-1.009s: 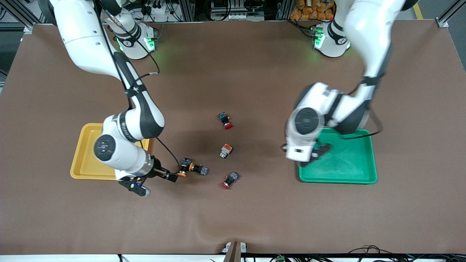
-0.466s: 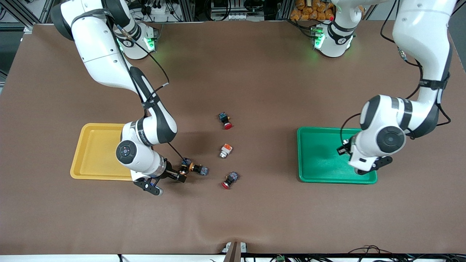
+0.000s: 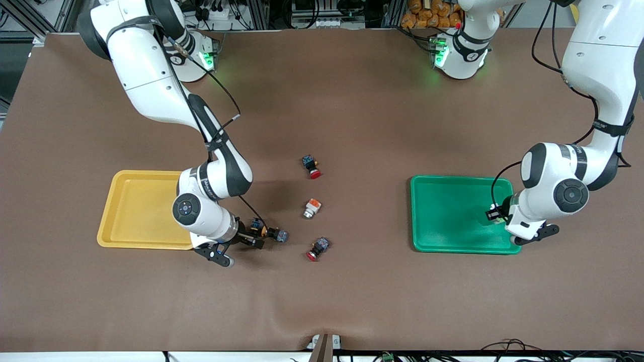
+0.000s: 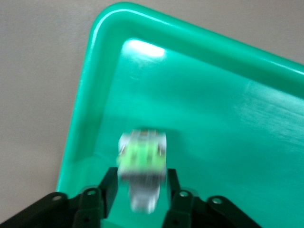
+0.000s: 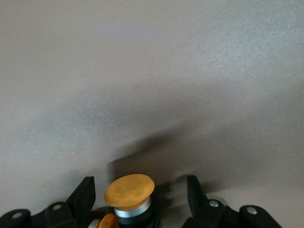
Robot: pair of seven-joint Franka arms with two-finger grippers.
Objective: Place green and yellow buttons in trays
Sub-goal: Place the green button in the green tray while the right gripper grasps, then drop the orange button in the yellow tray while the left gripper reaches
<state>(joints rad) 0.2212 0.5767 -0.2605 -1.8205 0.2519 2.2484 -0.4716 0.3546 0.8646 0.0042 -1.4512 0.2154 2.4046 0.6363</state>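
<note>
We find the left gripper (image 4: 140, 174) over the green plastic tray's (image 4: 88, 109) 4 o'clock corner, the green-topped silver button (image 4: 141, 159) between its opening fingers, and the right gripper (image 5: 140, 186) released around an orange-capped dark button (image 5: 129, 191) at 4 o'clock of the yellow plastic tray (image 3: 108, 211).

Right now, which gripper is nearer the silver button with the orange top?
Right. The right gripper sits by the yellow-capped buttons near that silver button; the left gripper is over the green tray.

The left pincer (image 4: 142, 202) has swung across the green tray (image 3: 443, 241) to its edge toward the left arm's end, with a green-topped button (image 4: 141, 166) between its fingers. The right pincer (image 3: 255, 237) has come down from beside the yellow tray (image 3: 121, 236) to the two orange-capped buttons (image 3: 266, 232).
</note>
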